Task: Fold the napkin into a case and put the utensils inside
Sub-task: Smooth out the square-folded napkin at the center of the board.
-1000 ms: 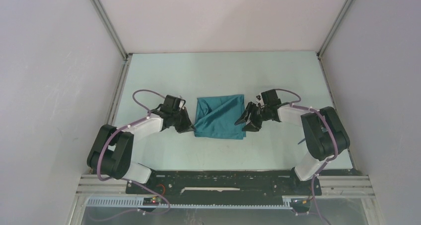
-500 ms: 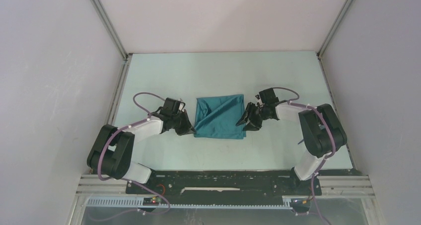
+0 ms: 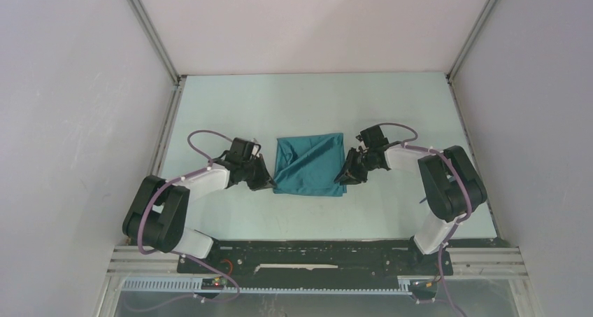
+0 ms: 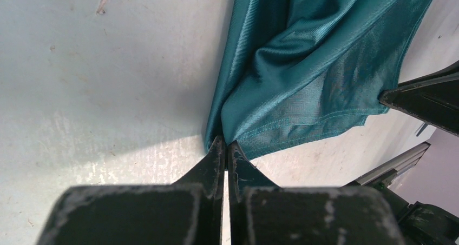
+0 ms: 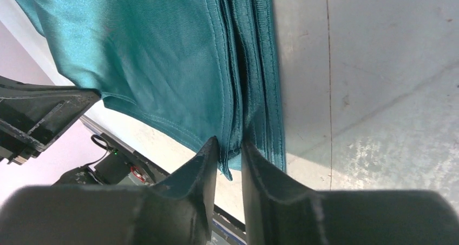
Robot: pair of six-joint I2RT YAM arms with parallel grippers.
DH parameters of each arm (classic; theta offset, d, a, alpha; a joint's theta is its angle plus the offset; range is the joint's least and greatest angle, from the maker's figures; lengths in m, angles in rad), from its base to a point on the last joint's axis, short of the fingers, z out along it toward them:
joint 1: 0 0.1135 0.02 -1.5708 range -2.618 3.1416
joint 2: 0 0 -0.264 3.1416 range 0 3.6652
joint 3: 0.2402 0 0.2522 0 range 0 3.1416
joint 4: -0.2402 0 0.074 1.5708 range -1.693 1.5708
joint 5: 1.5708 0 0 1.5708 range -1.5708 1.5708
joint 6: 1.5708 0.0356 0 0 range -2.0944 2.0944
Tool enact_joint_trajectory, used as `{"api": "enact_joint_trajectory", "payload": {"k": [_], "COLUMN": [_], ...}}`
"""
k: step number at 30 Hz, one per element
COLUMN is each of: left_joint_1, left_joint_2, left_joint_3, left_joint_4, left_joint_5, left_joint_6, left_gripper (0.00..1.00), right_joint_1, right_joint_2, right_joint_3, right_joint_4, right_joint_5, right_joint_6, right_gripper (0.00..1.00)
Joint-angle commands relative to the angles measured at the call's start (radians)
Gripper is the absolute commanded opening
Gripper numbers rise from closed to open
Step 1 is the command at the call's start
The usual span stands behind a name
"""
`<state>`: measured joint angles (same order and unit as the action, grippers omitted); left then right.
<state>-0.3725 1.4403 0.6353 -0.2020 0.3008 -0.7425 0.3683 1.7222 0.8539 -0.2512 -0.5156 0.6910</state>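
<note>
The pale table (image 3: 294,103) bears the teal napkin (image 3: 309,164), folded and lying at its middle between the arms. The left gripper (image 3: 270,184) is pinched tight on the napkin's near left corner. The right gripper (image 3: 341,177) straddles the layered hems at the near right corner, its jaws narrowly apart.

Robotics lab, enclosed test cell; pale worktop (image 3: 308,100) boxed by plain white panels (image 3: 70,121) on aluminium posts (image 3: 150,30); left arm (image 3: 203,180) and right arm (image 3: 447,184) bolted to black base plate (image 3: 315,250); slotted cable duct (image 3: 280,286) along near edge.
</note>
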Motion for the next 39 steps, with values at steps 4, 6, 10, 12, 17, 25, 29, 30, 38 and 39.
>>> {"api": "enact_joint_trajectory", "payload": {"k": [4,6,10,12,17,25,29,30,38,39], "left_joint_1": [0.003,0.003,0.003,0.003,0.008,0.075,0.096,0.102,0.141,0.143], "left_joint_2": [-0.022,-0.031,-0.051,-0.049,-0.03,0.061,0.123,0.14,0.273,0.289], "left_joint_3": [-0.011,-0.01,0.011,0.049,0.189,0.439,0.571,0.596,0.809,0.832], "left_joint_4": [0.035,0.035,0.029,0.005,-0.045,-0.069,-0.093,-0.1,-0.158,-0.166], "left_joint_5": [0.026,0.027,0.041,0.046,0.024,0.015,0.005,-0.001,-0.002,0.006], "left_joint_6": [-0.008,-0.008,-0.004,0.006,0.02,0.008,0.018,0.024,0.118,0.128], "left_gripper": [0.0,0.0,0.0,0.0,0.0,0.0,0.0,0.0,0.0,0.0], "right_joint_1": [0.006,0.002,-0.034,-0.073,-0.119,-0.157,-0.172,-0.175,-0.193,-0.195], "right_joint_2": [-0.051,-0.063,-0.082,-0.08,-0.034,0.041,0.091,0.102,0.185,0.192], "right_joint_3": [0.027,0.027,0.026,0.033,0.127,0.286,0.384,0.409,0.512,0.522], "right_joint_4": [0.004,0.003,0.026,0.066,0.087,0.143,0.155,0.163,0.22,0.219], "right_joint_5": [0.024,0.03,-0.018,-0.085,-0.164,-0.191,-0.203,-0.205,-0.23,-0.232], "right_joint_6": [-0.013,-0.009,0.001,0.013,0.001,0.035,0.061,0.069,0.123,0.127], "right_gripper": [0.13,0.05,0.0,0.0,0.0,0.0,0.0,0.0,0.0,0.0]}}
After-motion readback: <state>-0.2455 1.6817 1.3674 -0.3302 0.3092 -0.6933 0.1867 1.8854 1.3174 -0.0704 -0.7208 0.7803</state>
